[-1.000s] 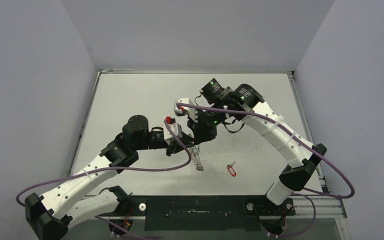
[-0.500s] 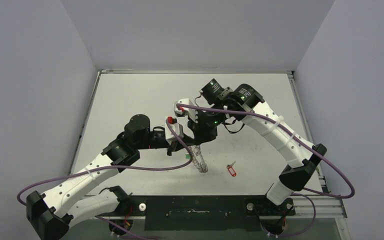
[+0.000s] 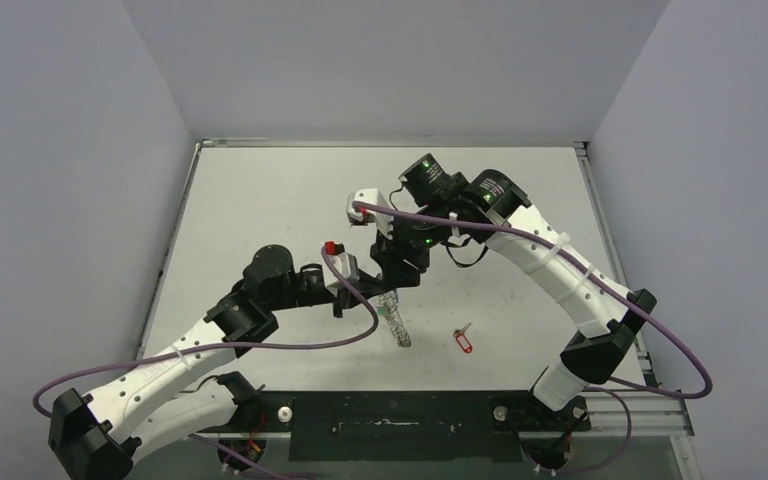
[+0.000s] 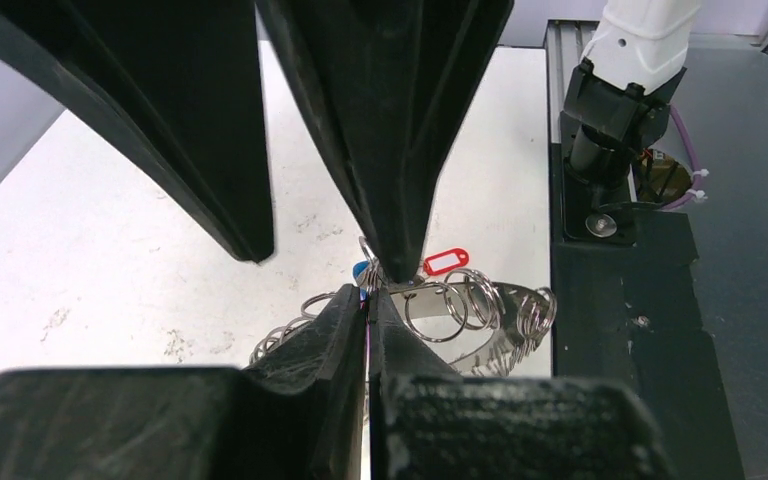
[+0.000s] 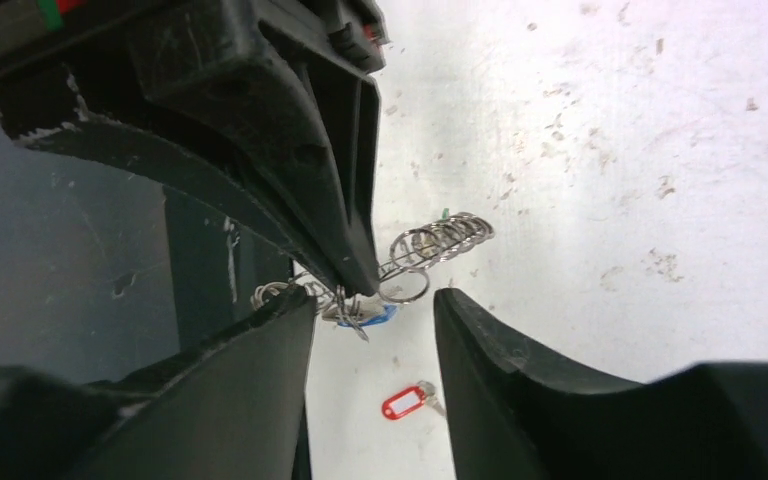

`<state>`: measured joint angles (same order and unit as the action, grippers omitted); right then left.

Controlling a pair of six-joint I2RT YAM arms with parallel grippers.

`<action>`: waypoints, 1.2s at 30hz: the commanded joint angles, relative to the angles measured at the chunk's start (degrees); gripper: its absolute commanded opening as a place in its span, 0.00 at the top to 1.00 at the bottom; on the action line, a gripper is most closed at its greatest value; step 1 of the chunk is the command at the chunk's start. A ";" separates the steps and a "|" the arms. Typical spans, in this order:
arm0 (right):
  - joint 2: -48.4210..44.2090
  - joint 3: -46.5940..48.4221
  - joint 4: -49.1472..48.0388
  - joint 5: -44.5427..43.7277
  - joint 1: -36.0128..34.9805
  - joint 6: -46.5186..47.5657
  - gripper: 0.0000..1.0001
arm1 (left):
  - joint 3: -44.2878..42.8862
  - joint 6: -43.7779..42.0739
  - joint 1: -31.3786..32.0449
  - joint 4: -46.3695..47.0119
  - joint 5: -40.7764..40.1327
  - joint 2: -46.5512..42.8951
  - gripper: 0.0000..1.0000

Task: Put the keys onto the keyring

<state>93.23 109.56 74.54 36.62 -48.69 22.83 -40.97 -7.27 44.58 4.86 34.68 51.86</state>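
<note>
The keyring hangs edge-on in the air, its wire loops showing in the left wrist view and the right wrist view. My left gripper is shut on the ring's edge; it also shows in the top view. My right gripper is open, its fingers to either side of the left gripper's tip and the ring's near edge. The blue-tagged key hangs at the ring right by that tip. The red-tagged key lies flat on the table, also visible in the right wrist view.
A small green bit shows on the ring's far side. The table's black front rail and the right arm's base lie just beyond the red key. The white table is walled on three sides.
My left gripper has barely moved, and the ring hangs much as before. My right wrist has shifted a little over it. The red key has not moved.
</note>
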 commanded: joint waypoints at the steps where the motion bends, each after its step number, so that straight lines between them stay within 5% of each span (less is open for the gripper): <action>1: -6.07 -3.60 -10.16 -1.59 1.71 -3.57 0.48 | 3.42 4.93 0.16 14.38 -3.73 -3.70 1.00; 10: -14.52 -16.65 -23.48 14.32 7.46 -3.73 0.48 | 9.31 6.93 0.18 26.72 -5.47 -7.21 1.00; 19: -16.41 -21.43 -26.19 19.63 7.44 0.72 0.58 | 9.53 9.03 0.17 28.89 -3.75 -7.15 1.00; 24: -16.11 -21.42 -26.14 20.16 7.47 1.37 0.74 | 9.29 8.96 0.21 28.72 -3.57 -6.77 1.00; 36: -17.20 -22.17 -25.43 19.02 8.73 1.18 0.93 | 9.24 8.72 0.16 28.10 -3.57 -7.27 1.00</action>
<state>78.11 87.70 51.11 54.52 -40.73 23.33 -30.55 1.04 44.58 27.73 30.46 45.54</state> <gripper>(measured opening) 0.092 0.013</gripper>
